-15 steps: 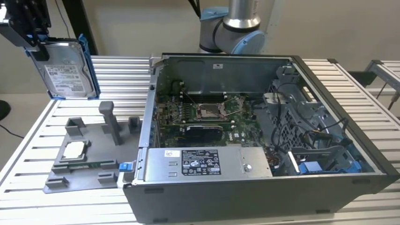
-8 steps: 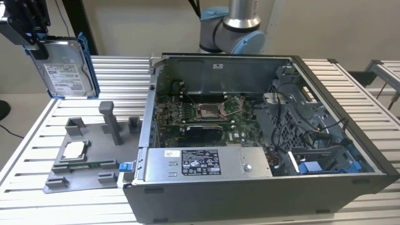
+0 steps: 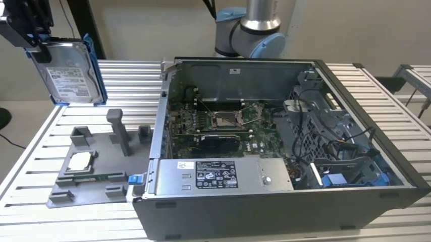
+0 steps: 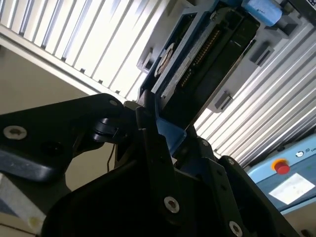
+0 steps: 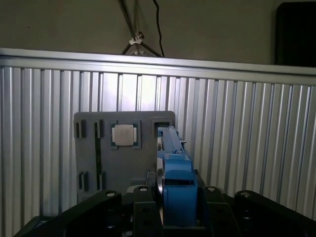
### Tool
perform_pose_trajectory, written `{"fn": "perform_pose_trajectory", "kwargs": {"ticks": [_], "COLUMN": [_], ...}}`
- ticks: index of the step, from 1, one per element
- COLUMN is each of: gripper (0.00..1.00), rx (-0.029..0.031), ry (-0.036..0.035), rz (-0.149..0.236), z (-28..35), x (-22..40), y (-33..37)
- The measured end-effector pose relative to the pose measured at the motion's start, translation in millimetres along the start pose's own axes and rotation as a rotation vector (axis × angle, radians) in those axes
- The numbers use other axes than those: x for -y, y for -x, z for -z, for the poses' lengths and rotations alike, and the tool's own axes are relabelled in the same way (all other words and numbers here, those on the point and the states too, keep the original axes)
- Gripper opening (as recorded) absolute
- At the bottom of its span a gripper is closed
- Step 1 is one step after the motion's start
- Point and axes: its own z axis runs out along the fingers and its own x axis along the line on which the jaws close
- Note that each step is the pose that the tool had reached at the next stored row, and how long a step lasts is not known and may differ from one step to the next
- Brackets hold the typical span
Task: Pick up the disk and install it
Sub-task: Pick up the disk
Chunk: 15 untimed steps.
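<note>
The disk (image 3: pixel 69 72), a silver-grey drive with a white label in a blue carrier, hangs upright in the air at the exterior view's upper left, above the table's far left part. My gripper (image 3: pixel 35 44) is shut on its top edge. In the first wrist view the disk's blue carrier (image 5: pixel 175 173) runs edge-on between my black fingers (image 5: pixel 143 207). In the second wrist view the disk (image 4: pixel 197 69) sticks out from my gripper (image 4: pixel 160 131), its connector edge showing.
An open computer case (image 3: pixel 283 151) fills the table's middle and the exterior view's right, with a motherboard (image 3: pixel 215 121), a grey power supply (image 3: pixel 215 174) and a blue-tabbed bay (image 3: pixel 340 179). A grey fixture plate (image 3: pixel 94 166) with a small square chip (image 3: pixel 79 161) lies below the disk.
</note>
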Motion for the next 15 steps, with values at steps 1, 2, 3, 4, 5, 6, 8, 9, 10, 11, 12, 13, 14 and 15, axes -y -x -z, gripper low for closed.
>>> {"fn": "perform_pose_trajectory", "kwargs": {"ticks": [1,2,3,4,5,6,8,9,10,11,12,13,14,15], "gripper": [0.0,0.0,0.0,0.0,0.0,0.0,0.0,0.0,0.0,0.0,0.0,0.0,0.0,0.0], "rx": [-0.0001,-0.0001,0.0,0.0,0.0,0.0,0.0,0.0,0.0,0.0001,0.0,0.0001,0.0,0.0], "ry": [0.0002,0.0002,-0.0002,0.0,0.0,-0.0001,-0.0001,0.0,-0.0001,-0.0001,-0.0001,-0.0001,-0.0001,-0.0001], "rz": [0.0,0.0,0.0,0.0,0.0,0.0,0.0,0.0,0.0,0.0,0.0,0.0,0.0,0.0], "z": [1.9,4.5,7.2,9.6,11.7,13.4,16.4,17.8,19.0,20.1,21.2,22.1,22.9,23.7], "x": [0.0,0.0,-0.1,-0.1,-0.1,-0.1,-0.2,-0.2,-0.2,-0.2,-0.2,-0.2,-0.2,-0.2], "y": [0.1,0.2,0.2,0.2,0.3,0.3,0.4,0.4,0.5,0.5,0.5,0.5,0.5,0.6]}}
